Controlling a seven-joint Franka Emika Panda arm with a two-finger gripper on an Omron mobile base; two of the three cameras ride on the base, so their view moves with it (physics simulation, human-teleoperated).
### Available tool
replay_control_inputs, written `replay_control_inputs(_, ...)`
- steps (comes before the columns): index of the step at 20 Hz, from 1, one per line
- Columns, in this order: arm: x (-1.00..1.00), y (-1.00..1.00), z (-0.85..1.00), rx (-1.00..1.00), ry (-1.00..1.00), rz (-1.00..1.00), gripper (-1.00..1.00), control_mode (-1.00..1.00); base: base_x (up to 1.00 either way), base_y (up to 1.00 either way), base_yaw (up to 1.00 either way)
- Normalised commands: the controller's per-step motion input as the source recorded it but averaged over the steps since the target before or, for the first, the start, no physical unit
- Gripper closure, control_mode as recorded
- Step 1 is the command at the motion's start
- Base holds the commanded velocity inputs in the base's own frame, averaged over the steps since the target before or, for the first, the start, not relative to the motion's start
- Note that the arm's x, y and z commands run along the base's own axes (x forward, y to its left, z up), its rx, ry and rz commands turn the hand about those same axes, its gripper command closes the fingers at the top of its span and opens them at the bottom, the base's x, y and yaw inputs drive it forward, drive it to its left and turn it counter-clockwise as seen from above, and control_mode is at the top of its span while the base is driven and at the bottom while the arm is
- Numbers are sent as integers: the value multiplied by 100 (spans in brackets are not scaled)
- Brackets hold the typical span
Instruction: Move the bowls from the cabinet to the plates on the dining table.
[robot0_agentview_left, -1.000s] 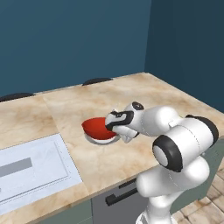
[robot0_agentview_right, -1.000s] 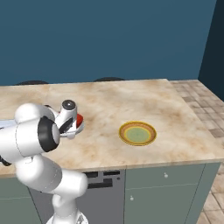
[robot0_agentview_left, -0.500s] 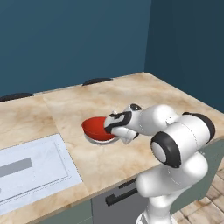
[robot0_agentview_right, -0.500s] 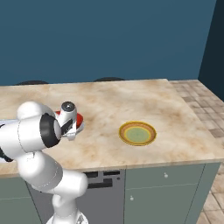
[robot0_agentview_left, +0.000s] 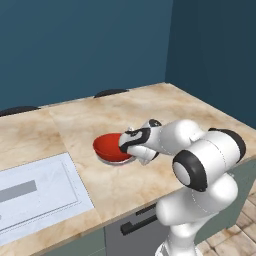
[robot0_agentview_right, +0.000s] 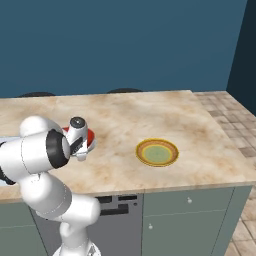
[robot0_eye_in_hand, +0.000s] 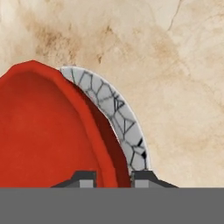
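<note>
In the left base view, we see the red bowl (robot0_agentview_left: 111, 147) sitting on the grey plate (robot0_agentview_left: 107, 159), out on the bench (robot0_agentview_left: 165, 107). Our claw (robot0_agentview_left: 125, 145) is down at the near rim of the bowl. A pale mat (robot0_agentview_left: 37, 187) lies on the bench well apart to the side.

In the right base view, the arm hides most of the bowl (robot0_agentview_right: 90, 139); just a red edge peeks out beside the claw (robot0_agentview_right: 80, 150). The yellow plate (robot0_agentview_right: 157, 152) sits bare on the bench (robot0_agentview_right: 150, 110), well apart from the red bowl. No brown bowl is on it yet.

In the hand view, the two fingertips (robot0_eye_in_hand: 83, 178) stand on either side of the red rim (robot0_eye_in_hand: 92, 131), one inside the bowl and one outside. The grey plate (robot0_eye_in_hand: 111, 105) with its dark crackle lines shows under the bowl. There is a small gap around the rim, but we cannot tell if the claw is holding it or has let go.

We think the step now is letting the bowl go. To do it well, we should open the claw wide first, then lift straight up, so no finger catches the rim and tips the bowl or drags it off the plate.
</note>
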Motion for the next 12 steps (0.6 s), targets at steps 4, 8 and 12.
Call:
replay_control_inputs(4,0,-2,0,0,0,0,-100,-100,0,0,0)
replay_control_inputs(8,-3,-28,14,0,0,0,-100,-100,0,0,0)
replay_control_inputs(12,-17,-37,35,0,0,2,-100,-100,0,0,0)
